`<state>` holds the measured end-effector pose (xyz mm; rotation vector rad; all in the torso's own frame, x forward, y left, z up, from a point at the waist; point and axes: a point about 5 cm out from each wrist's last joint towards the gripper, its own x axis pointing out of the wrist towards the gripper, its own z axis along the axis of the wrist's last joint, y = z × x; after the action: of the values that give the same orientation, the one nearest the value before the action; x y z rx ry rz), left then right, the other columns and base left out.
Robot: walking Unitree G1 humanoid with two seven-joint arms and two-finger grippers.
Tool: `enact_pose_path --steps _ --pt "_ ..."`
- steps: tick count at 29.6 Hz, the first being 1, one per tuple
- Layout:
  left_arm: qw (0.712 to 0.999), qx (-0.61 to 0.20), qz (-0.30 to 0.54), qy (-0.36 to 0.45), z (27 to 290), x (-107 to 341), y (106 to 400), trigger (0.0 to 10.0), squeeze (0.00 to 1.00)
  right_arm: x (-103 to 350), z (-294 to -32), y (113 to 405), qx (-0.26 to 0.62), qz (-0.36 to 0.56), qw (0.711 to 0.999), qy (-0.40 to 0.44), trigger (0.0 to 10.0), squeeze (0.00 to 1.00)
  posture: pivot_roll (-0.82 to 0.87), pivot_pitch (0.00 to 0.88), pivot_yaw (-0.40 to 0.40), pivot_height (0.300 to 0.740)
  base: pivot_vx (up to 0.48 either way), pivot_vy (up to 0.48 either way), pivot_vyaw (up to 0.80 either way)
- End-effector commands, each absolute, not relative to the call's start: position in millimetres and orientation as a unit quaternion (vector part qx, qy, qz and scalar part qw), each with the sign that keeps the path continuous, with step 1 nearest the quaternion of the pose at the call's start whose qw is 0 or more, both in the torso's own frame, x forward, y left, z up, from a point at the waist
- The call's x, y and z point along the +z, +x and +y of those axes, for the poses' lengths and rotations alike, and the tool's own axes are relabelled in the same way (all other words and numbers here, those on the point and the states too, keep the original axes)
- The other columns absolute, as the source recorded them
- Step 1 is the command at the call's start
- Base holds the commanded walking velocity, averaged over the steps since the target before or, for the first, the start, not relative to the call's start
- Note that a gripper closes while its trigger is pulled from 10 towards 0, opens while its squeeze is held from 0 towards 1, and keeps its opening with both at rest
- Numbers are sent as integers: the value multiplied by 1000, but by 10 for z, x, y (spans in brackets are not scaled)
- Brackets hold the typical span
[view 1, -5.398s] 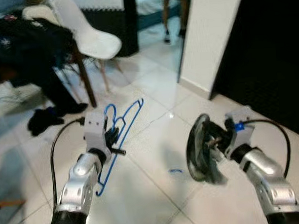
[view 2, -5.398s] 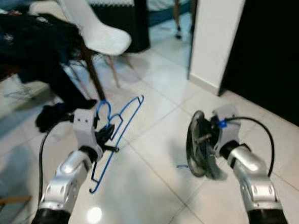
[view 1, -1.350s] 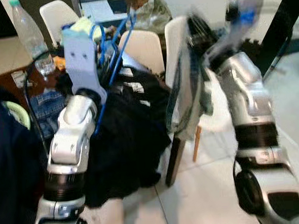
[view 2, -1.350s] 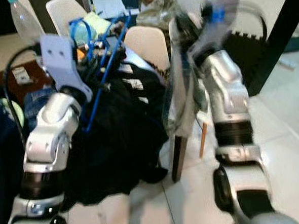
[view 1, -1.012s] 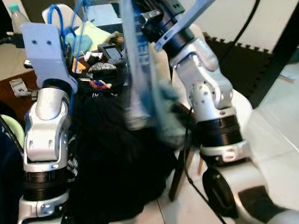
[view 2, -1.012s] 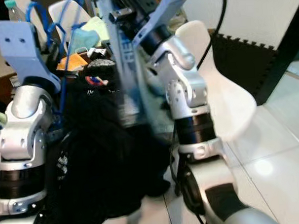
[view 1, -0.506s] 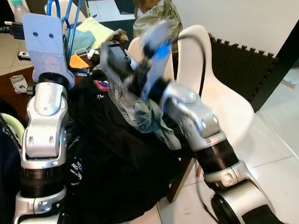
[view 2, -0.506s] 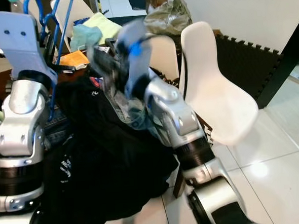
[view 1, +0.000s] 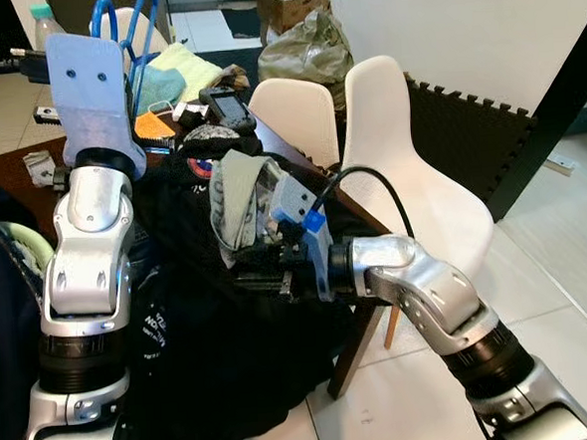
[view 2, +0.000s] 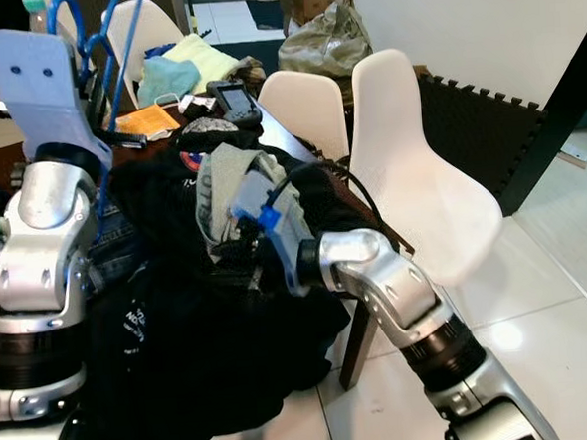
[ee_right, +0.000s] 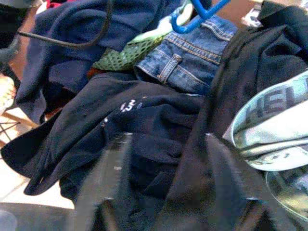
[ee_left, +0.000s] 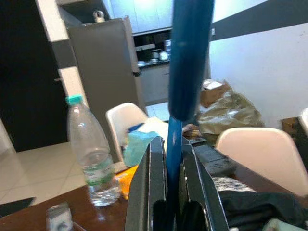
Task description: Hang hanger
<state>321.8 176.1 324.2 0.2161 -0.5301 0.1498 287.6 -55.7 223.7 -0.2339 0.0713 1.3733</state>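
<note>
- While the left pincer (ee_left: 168,192) is clamped tight on the blue hanger (view 1: 140,30), holding it upright up at 11 o'clock over the table (view 1: 11,167), nothing I can spot looks like a rail to hang it on, so it may get carried around for no reason.
- Right pincer (ee_right: 168,192) sits dead centre, fingers spread apart with nothing between them, low over the black clothes (view 1: 221,344); a grey waistband piece (view 1: 234,199) lies beside it. Could snag and drag the pile off.
- Hanger's lower end dips toward the jeans (ee_right: 192,53) at about 9 o'clock; swing it and it might hook fabric.
- Water bottle (ee_left: 92,154) stands right near the hanger, so a sloppy turn could tip it.
- White chairs (view 1: 410,163) at 2 o'clock crowd the right elbow.
</note>
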Motion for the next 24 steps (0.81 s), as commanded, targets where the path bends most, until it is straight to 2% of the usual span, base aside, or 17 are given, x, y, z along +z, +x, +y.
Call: enact_pose_path --steps 1,2,4,5,6,7,8,10,11,13,14,15,17,18,19,21,24 --pt "956 63 -267 101 1723 3268 3215 10000 0 2285 -565 2831 645 21 758 -99 10000 1000 115 122 -26 740 0 0 0" --pt "959 12 -269 88 1642 3290 3226 10000 0 2436 -705 2784 657 -14 751 -63 10000 1000 115 122 -26 740 0 0 0" --pt "959 12 -269 88 1642 3290 3226 10000 0 2436 -705 2784 657 -14 751 -63 10000 1000 115 122 -26 740 0 0 0" --pt "958 -29 -271 88 1584 3316 3230 10000 0 2569 -827 2753 662 -48 747 -38 10000 1000 117 129 -26 740 0 0 0" --pt "958 -29 -271 88 1584 3316 3230 10000 0 2569 -827 2753 662 -48 747 -38 10000 1000 117 129 -26 740 0 0 0" --pt "956 -79 -267 90 1586 3359 3247 10000 0 2793 -1032 2752 649 -102 754 -3 10000 1000 116 133 -24 740 0 0 0" --pt "955 -117 -259 86 1634 3406 3267 10000 0 2971 -1230 2797 615 -152 774 14 10000 1000 114 136 -20 740 0 0 0" --pt "955 -117 -259 86 1634 3406 3267 10000 0 2971 -1230 2797 615 -152 774 14 10000 1000 114 136 -20 740 0 0 0" --pt "955 -142 -252 72 1681 3441 3282 10000 0 3079 -1375 2844 580 -184 793 20 10000 780 114 136 -20 740 0 0 0" --pt "955 -142 -252 72 1681 3441 3282 10000 0 3079 -1375 2844 580 -184 793 20 10000 780 114 136 -20 740 0 0 0" --pt "952 -187 -235 63 1685 3441 3277 10000 0 3147 -1510 2902 539 -201 818 15 10000 0 114 136 -19 740 0 0 0" --pt "945 -226 -225 73 1657 3427 3252 10000 0 3179 -1590 2936 513 -208 833 8 10000 0 114 138 -16 740 0 0 0" --pt "945 -226 -225 73 1657 3427 3252 10000 0 3179 -1590 2936 513 -208 833 8 10000 0 114 138 -16 740 0 0 0" --pt "939 -260 -210 82 1617 3392 3226 10000 0 3205 -1636 2940 503 -214 837 4 10000 0 114 138 -16 740 0 0 0" --pt "928 -307 -186 100 1548 3312 3172 10000 0 3256 -1687 2903 504 -224 834 1 10000 0 113 139 -14 740 0 0 0" --pt "928 -307 -186 100 1548 3312 3172 10000 0 3256 -1687 2903 504 -224 834 1 10000 0 113 139 -14 740 0 0 0" --pt "914 -352 -162 121 1480 3224 3113 10000 0 3308 -1731 2843 516 -234 824 -3 10000 0 112 139 -13 740 0 0 0"
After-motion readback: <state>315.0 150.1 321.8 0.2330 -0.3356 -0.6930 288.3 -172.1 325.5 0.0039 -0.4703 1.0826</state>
